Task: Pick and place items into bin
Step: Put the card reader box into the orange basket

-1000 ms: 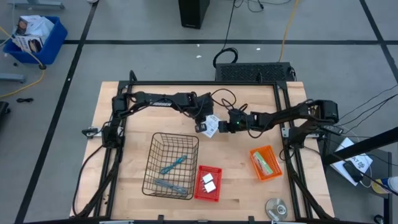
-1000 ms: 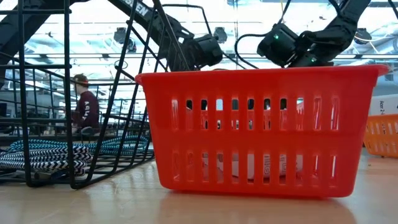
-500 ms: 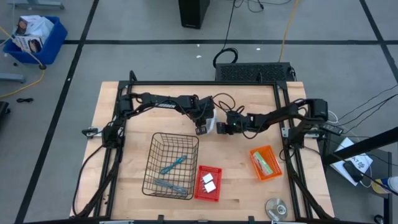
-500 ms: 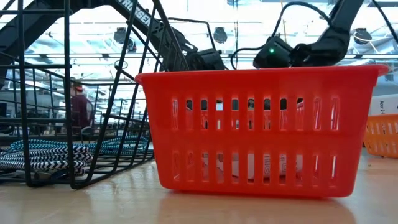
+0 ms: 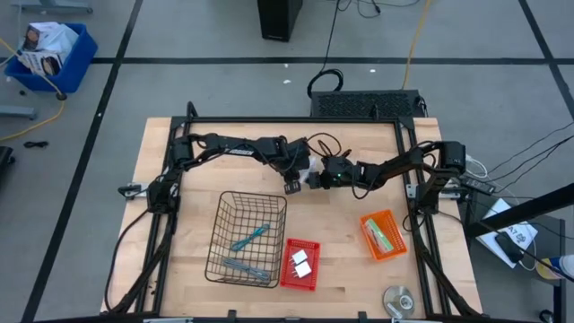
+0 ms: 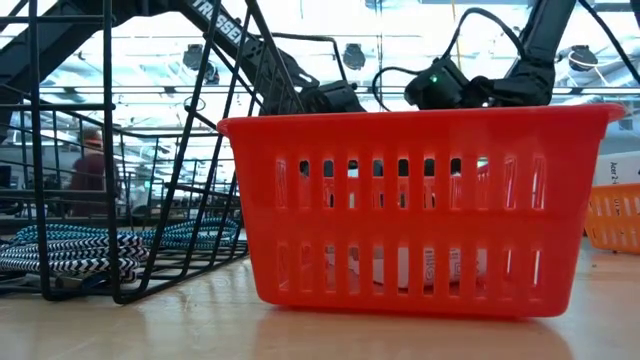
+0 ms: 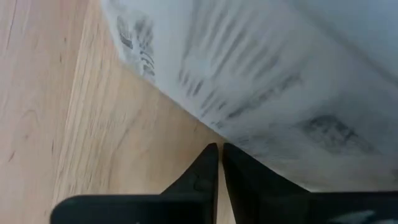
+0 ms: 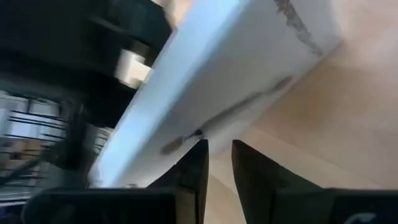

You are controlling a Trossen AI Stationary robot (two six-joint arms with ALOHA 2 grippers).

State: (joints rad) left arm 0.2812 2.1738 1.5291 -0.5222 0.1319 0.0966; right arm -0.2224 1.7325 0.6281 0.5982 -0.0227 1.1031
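On the left of the pale wooden table, a black wire basket stood upright, holding two slim teal and grey braided cables, one near its middle and one by its lower edge. Just right of it stood a small red plastic slotted basket with two small white blocks inside. Farther right sat an orange plastic basket with flat white cards with green print, their number unclear. One round silver disc lay at the table's front right corner.

Above the baskets, the two dark arms met mid-table. The left gripper had its fingers drawn almost together on the edge of a white card with grey print, held clear of the wood. The right gripper faced it from the other side, its fingers a narrow slit apart with the same card's edge at their tips; whether it gripped could not be told.

The low view was blocked by the red basket, which hid the card and both grippers' fingers. Only that view showed a person in a dark red top far behind. Only the overhead view showed a blue bin on the floor.
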